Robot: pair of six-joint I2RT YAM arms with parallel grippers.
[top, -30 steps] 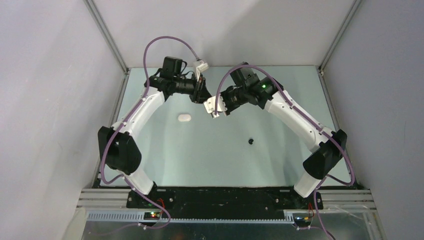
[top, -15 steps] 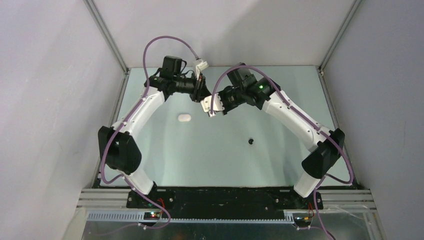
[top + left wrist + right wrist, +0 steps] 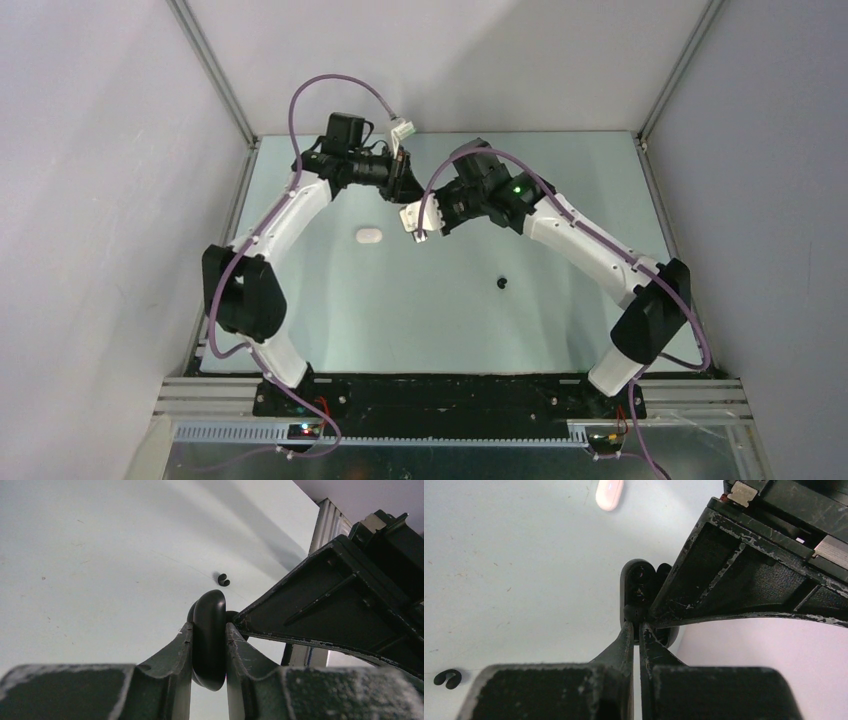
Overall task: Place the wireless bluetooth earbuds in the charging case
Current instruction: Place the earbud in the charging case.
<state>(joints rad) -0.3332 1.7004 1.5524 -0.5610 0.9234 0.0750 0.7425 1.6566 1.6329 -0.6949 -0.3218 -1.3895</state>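
My right gripper (image 3: 639, 625), fingers together, has moved up to the charging case (image 3: 209, 612) clamped in the left gripper (image 3: 209, 628) near the surface's (image 3: 330, 300) far edge. What looks like a black earbud (image 3: 501, 283) waits mid-surface.

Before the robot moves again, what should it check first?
1. Left hand grips the black case: ok.
2. Case looks open, with its cups showing: ok.
3. Right hand holds a bud: cannot tell, its fingertips are right at the case.
4. Black bud in the case: not ok, it lies on the table.
5. White case lies apart from both hands: ok.
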